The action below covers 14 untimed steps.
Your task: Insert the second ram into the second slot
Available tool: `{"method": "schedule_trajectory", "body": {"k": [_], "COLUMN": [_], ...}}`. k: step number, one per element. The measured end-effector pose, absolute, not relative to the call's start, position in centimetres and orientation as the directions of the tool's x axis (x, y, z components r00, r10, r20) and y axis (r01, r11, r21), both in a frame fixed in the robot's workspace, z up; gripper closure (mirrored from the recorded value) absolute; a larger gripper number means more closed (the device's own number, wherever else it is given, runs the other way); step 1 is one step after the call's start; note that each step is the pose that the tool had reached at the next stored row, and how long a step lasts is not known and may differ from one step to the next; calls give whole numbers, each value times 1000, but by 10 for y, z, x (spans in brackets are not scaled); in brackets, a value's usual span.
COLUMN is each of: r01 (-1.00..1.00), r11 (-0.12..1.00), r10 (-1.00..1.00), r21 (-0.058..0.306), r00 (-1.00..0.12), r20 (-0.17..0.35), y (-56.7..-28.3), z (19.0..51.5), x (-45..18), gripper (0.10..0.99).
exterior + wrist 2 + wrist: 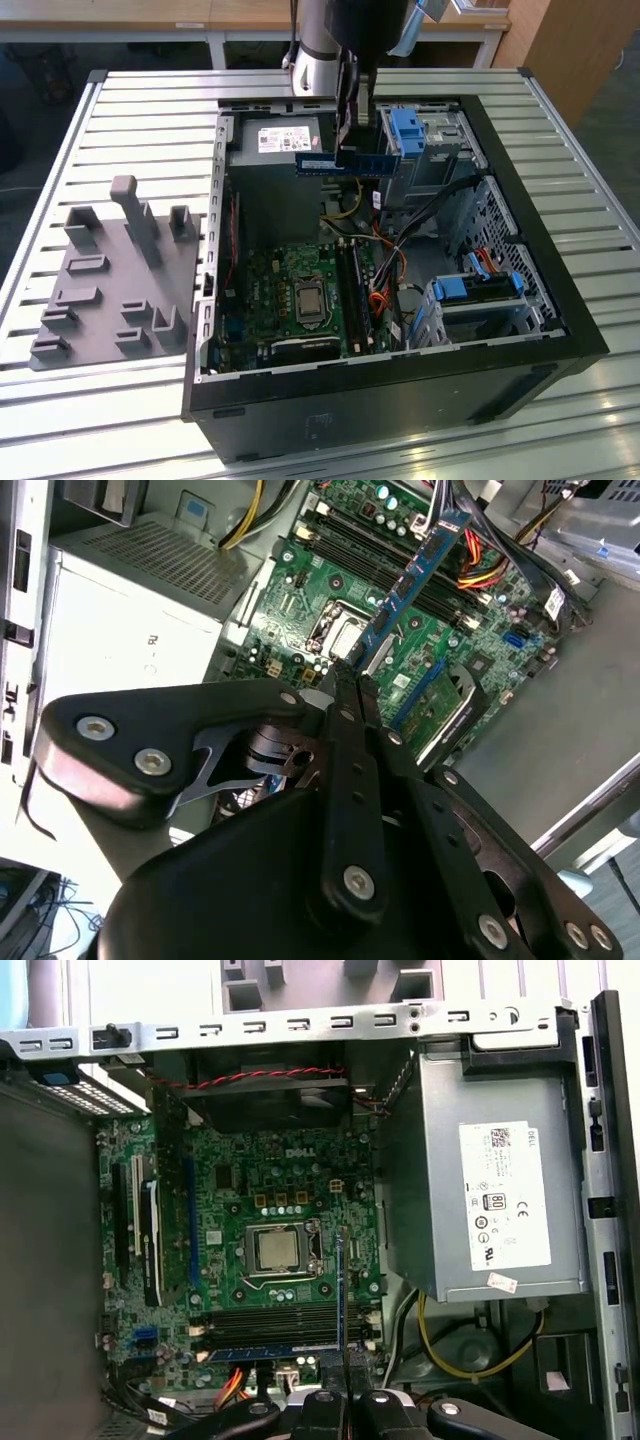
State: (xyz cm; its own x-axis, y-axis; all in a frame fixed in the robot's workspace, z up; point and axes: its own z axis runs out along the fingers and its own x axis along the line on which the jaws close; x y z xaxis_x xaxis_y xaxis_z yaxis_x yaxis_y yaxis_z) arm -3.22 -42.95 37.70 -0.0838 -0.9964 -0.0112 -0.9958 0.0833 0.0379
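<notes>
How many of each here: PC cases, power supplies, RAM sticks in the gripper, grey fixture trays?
PC case: 1
Power supply: 1
RAM stick, the second ram, clamped in the gripper above the open case: 1
Grey fixture tray: 1
Total: 4

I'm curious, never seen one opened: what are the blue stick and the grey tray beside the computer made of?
Stick: looks like blue-coated circuit board, with dark chips along its face. Tray: probably matte grey plastic; uniform dull colour, blocky shapes.
</notes>
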Motion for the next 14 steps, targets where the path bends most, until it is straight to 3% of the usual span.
{"method": "schedule_trajectory", "body": {"k": [14], "r01": [-991], "r11": [129], "r10": [-992], "r21": [38], "r00": [-129], "r20": [-11], "y": [-438], "z": [377], "x": [-32], "gripper": [957]}}
